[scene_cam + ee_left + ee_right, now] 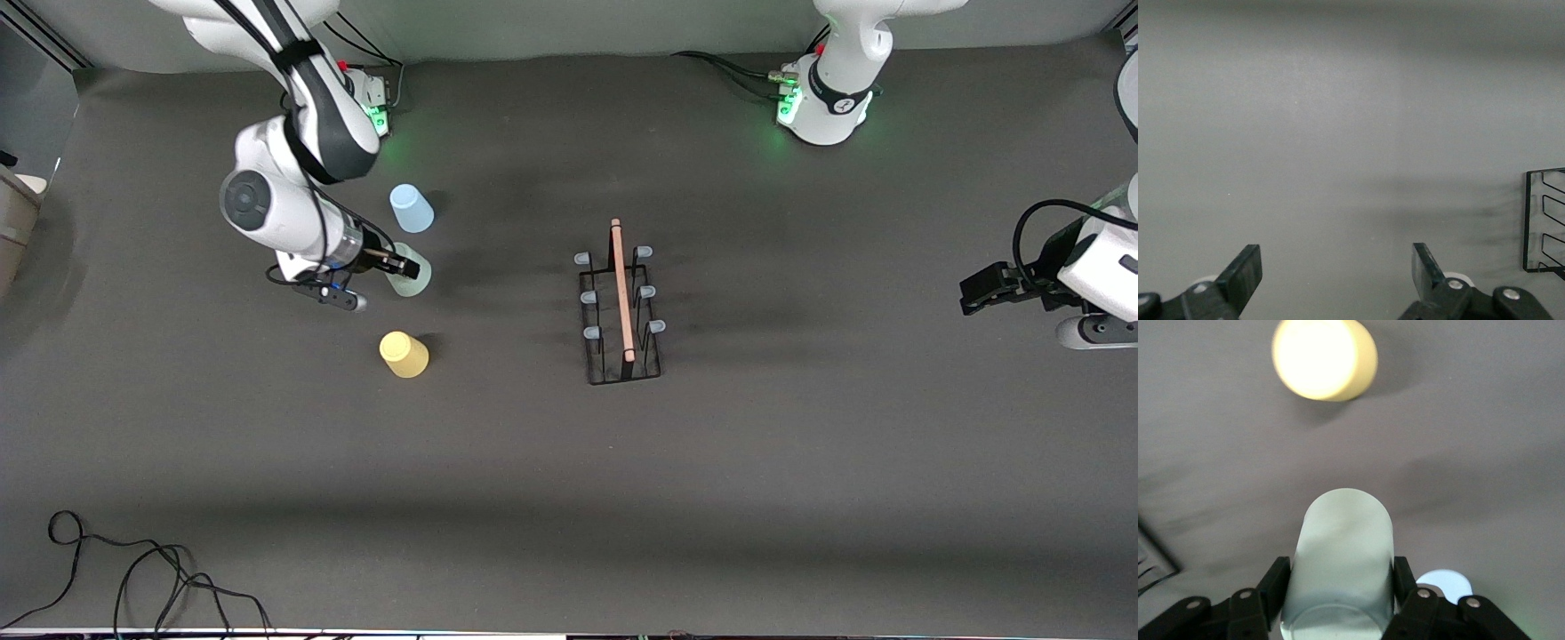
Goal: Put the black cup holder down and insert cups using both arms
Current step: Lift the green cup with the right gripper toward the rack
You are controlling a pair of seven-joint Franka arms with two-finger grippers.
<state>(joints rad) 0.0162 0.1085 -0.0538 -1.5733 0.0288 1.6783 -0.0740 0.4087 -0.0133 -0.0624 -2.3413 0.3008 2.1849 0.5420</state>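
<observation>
Right claw point(1338, 587) pinching the grey-green cup point(411, 271) by its sides, low at the right arm's end of the tabletop point(800, 498), with the blue cup point(412, 208) at about twelve o'clock of it in the front view and the yellow cup point(404, 354) at six. Black cup holder point(621, 307) standing mid-tabletop at three o'clock from that claw, wooden rod running twelve-to-six, pegs bare; right arm judged nearer for this carry. Left claw point(978, 292) spread wide and empty, waiting over the left arm's end, holder at its nine o'clock.
</observation>
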